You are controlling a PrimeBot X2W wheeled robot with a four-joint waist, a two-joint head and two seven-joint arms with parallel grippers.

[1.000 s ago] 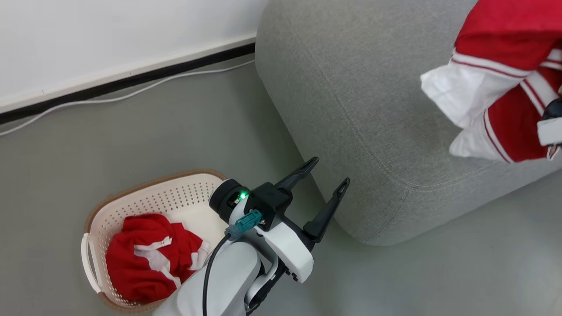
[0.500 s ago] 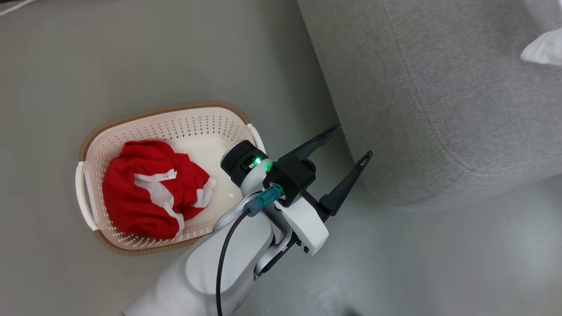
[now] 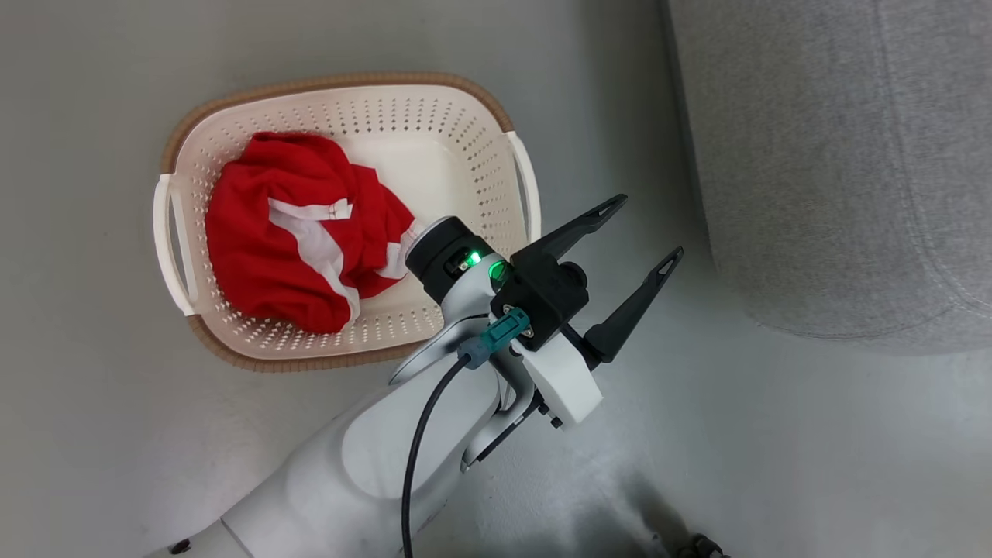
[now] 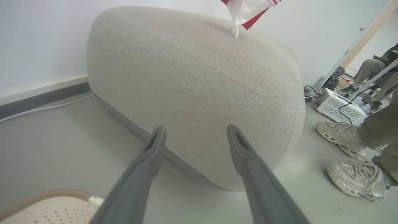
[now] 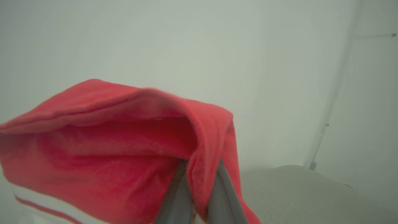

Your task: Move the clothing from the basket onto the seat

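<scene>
Two pieces of clothing are in play. One red garment with white trim (image 3: 294, 232) lies crumpled in the basket (image 3: 465, 132), bunched toward the handle at the left end in the head view. A second red garment (image 5: 108, 149) is pinched in the right gripper (image 5: 200, 186), whose fingers are drawn together on a fold of the cloth. In the left wrist view a white-and-red corner of that hanging piece reaches down to the top of the grey sofa (image 4: 192, 77); whether it touches cannot be told, so I judge it not yet laid on the seat. The left gripper (image 3: 649, 226) hangs with its fingers spread wide and nothing between them, over the floor (image 3: 116, 426) between basket and sofa. The next pick turns on direction. Those fingers point away from the basket, toward the sofa's rounded corner, while the garment in the basket lies behind them, beyond the wrist, which overlaps the basket's near right corner. The basket's long axis runs across the head view, and the bundle sits in the half farther from the fingertips. The left arm is the nearer one, and it would probably need to swing back and tip downward.
</scene>
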